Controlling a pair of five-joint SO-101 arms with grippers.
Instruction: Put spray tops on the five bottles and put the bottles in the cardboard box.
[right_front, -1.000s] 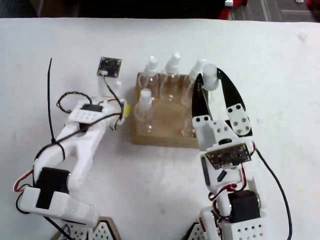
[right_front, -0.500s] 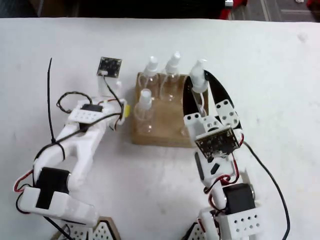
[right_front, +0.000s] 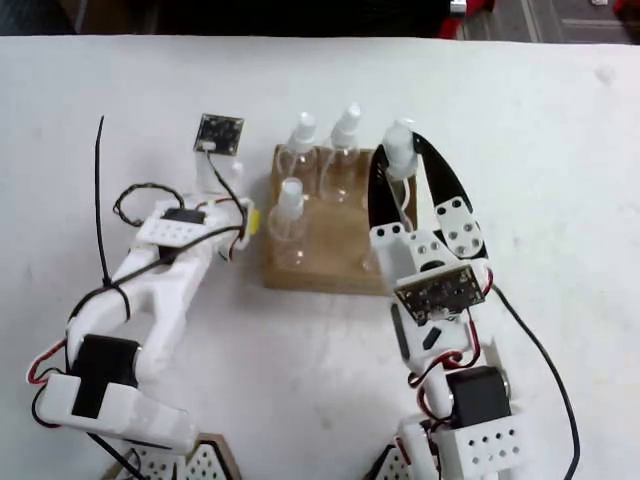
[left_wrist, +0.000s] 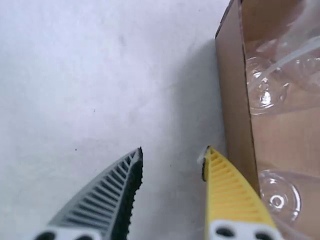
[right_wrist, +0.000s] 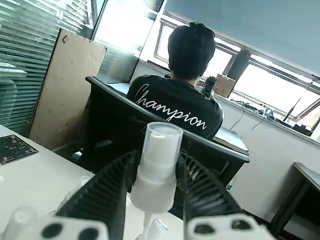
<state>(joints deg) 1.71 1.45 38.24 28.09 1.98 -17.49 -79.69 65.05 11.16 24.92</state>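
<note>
Spray top (right_wrist: 160, 142) gripped inside the right tool (right_wrist: 157, 157)

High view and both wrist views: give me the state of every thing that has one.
right gripper: shut on the spray top
spray top: upright, gripped
left gripper: open, empty
cardboard box: open-topped, bottles inside
capped bottles: upright in the box, tops on
</note>
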